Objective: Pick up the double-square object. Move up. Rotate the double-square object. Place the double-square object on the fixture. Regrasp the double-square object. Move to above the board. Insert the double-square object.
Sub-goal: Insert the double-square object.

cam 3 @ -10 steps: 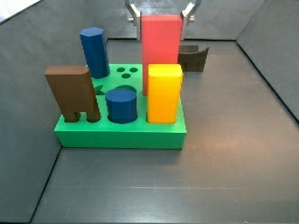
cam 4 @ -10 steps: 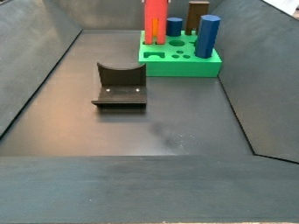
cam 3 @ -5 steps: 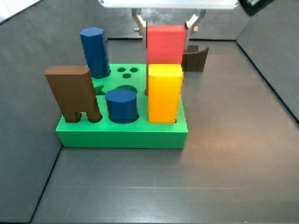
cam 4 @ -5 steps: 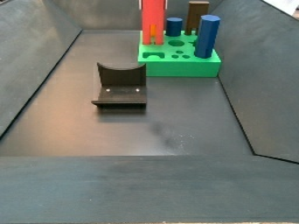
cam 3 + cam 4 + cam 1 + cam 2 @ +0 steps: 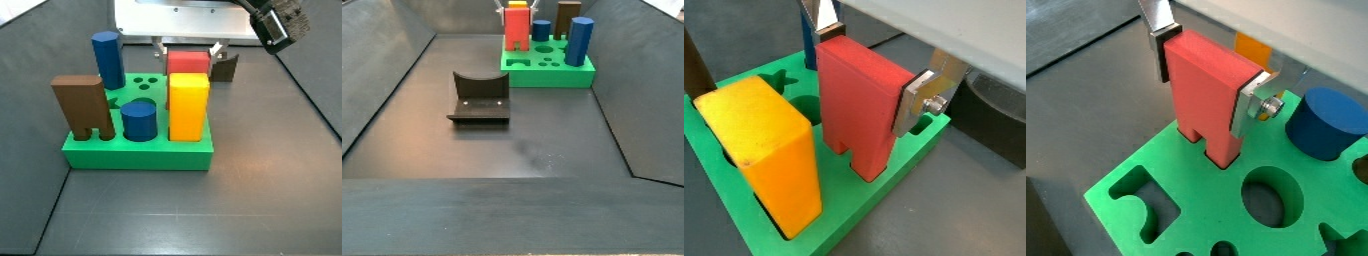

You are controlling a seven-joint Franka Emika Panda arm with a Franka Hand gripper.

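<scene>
The red double-square object [image 5: 858, 100] [image 5: 1207, 95] stands upright, its two legs down in two holes of the green board [image 5: 885, 188] [image 5: 1160, 190]. My gripper [image 5: 871, 60] [image 5: 1207, 72] is shut on its upper part, one silver finger flat on each side. In both side views the gripper [image 5: 189, 47] [image 5: 517, 8] hangs low over the board [image 5: 134, 155] [image 5: 549, 78], and in one of them only the top of the red object [image 5: 189, 62] [image 5: 517, 27] shows behind the yellow block. The dark fixture [image 5: 478, 97] [image 5: 225, 67] sits on the floor apart from the board.
On the board stand a yellow block [image 5: 189, 105] [image 5: 764, 150] right beside the red piece, a tall blue cylinder [image 5: 107, 60], a short blue cylinder [image 5: 138, 120] [image 5: 1327, 120] and a brown arch-legged block [image 5: 83, 105]. Sloped dark walls [image 5: 389, 90] enclose the floor.
The gripper has come straight down with the red object, which now stands much lower, about level with the yellow block's top. Nothing else has moved.
</scene>
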